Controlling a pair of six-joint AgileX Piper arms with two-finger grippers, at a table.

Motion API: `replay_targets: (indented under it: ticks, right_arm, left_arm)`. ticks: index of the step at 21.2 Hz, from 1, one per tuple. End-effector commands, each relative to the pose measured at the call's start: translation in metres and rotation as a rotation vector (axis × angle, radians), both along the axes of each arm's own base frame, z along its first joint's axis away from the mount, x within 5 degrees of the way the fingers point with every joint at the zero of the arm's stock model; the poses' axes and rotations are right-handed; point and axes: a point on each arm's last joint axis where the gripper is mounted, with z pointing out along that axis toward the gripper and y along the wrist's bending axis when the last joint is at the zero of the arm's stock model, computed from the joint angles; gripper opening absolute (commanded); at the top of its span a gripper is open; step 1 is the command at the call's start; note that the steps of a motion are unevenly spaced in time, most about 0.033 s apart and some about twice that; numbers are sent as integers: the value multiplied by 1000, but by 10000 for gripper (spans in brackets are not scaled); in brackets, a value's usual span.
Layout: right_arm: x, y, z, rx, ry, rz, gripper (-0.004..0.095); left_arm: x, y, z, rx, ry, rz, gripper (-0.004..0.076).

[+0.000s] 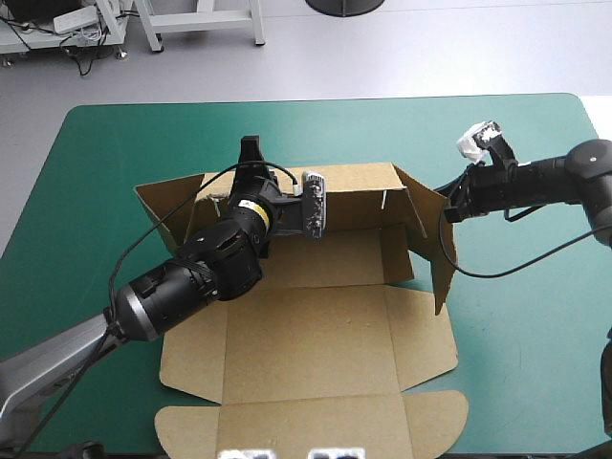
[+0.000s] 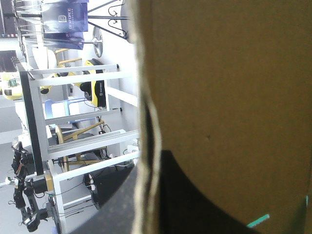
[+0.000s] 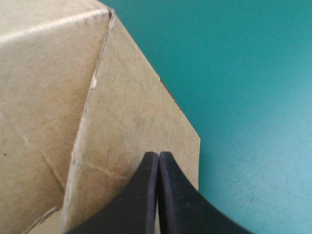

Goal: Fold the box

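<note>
The brown box lies partly raised in the middle of the table. Its far wall and both side flaps stand up, and the base and front lid panel lie flat. My left gripper is at the far wall's left part, shut on the board. In the left wrist view the board's edge runs between the black fingers of that gripper. My right gripper is shut, its tip against the outer face of the right side flap. In the right wrist view its pointed tip rests on the brown flap.
The teal-green cover stretches wide to the right of the box, with a narrower strip along the far edge. The box's front lid panel with rounded tabs reaches close to the table's near edge.
</note>
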Motion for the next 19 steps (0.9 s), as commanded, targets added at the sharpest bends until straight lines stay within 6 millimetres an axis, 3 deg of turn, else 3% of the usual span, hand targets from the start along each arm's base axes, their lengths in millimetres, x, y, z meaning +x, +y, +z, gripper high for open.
replay_targets:
  ticks: [1, 4, 7, 13, 19]
  right_arm:
    - [-13, -7, 5, 164, -141, 24, -18]
    - [-19, -16, -11, 225, -189, -4, -18]
    - [-33, -8, -18, 223, -228, 31, -18]
    - [-68, 0, 8, 174, -361, 66, -18]
    - [-74, 0, 9, 146, -367, 57, -18]
  left_arm:
    - [-5, 8, 27, -48, -89, -17, -10]
    - [-5, 8, 27, -50, -90, -20, -10]
    - [-5, 6, 28, -60, -98, -39, -10]
    - [-5, 7, 28, -58, -96, -35, -10]
    - [-6, 6, 27, -47, -93, -42, -10]
